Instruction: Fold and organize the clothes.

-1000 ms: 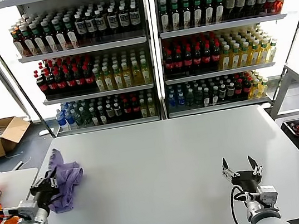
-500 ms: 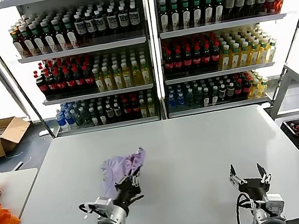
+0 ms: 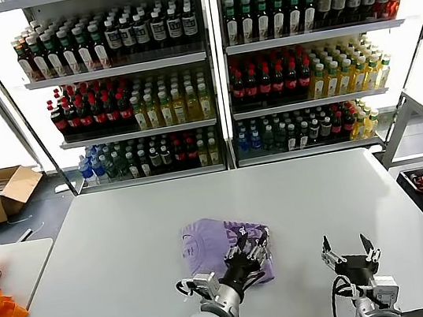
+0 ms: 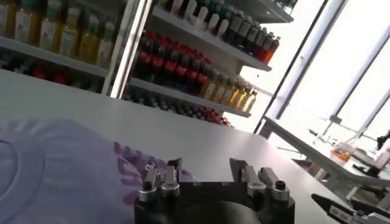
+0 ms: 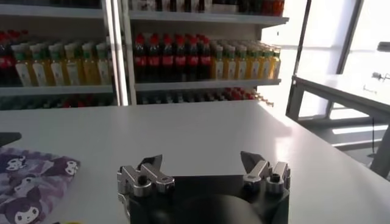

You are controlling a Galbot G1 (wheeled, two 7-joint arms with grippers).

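Bottle shelves (image 3: 215, 78) are standing behind the white table (image 3: 128, 243), where the T-shirt (image 3: 208, 243) is lying mid-table, soft and limp; its hem looks best for gripping. Over it, the left gripper (image 3: 250, 255) is hovering, fingers apart. Beside the T-shirt, the right gripper (image 3: 347, 254) is waiting, fingers spread.

The left claw (image 3: 251, 250) covers part of the lavender T-shirt (image 3: 208, 243) and its print. Bottle labels on the shelves (image 3: 212, 55) are too small to read.

Black claws (image 3: 349, 250), silver screws, grey arms
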